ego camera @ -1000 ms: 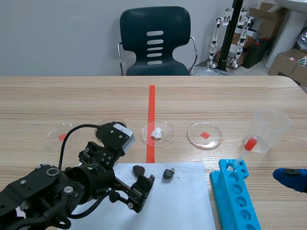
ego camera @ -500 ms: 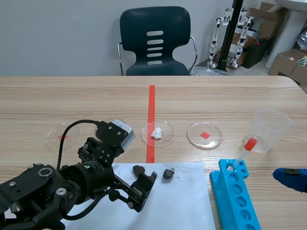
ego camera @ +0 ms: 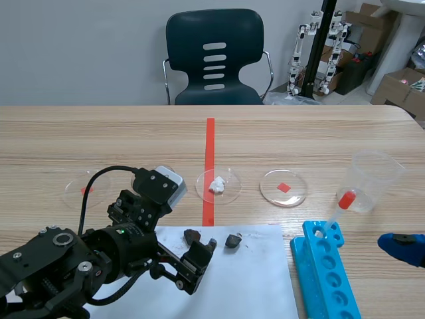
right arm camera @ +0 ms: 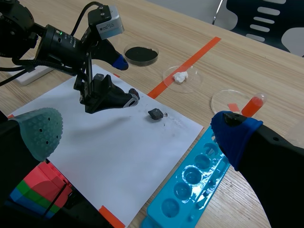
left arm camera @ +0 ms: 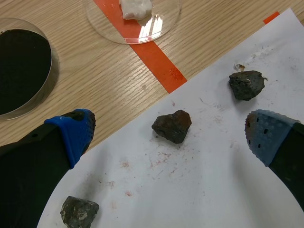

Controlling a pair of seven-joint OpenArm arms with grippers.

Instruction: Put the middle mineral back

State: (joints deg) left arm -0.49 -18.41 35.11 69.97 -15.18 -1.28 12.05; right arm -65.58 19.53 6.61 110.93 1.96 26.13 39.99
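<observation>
Scene view: the left gripper (ego camera: 198,262) hangs low over the near left part of a white paper sheet (ego camera: 255,286). The brown rock (ego camera: 192,235), the middle one of the set, lies near the sheet's far edge, just ahead of this gripper. A darker rock (ego camera: 232,240) lies just beside it on the right. Past the sheet, a glass dish (ego camera: 229,193) holding a white lump (ego camera: 216,184) sits on the red tape line. The right gripper (ego camera: 402,248) shows only a blue tip, near a blue rack (ego camera: 330,276).

Left wrist view: the left gripper (left arm camera: 168,135) has its fingers spread wide with nothing held. The brown rock (left arm camera: 172,126) lies on the sheet (left arm camera: 199,190) between them, touching neither pad. A third rock (left arm camera: 78,213) lies near the left finger.

Right wrist view: the right gripper (right arm camera: 137,135) also has its fingers wide apart and holds nothing. It is well apart from the rocks. The darker rock (right arm camera: 155,113) is plain on the sheet (right arm camera: 118,156). The brown rock is probably the dark spot at the left gripper's (right arm camera: 107,95) tip, but this cannot be confirmed.
</observation>
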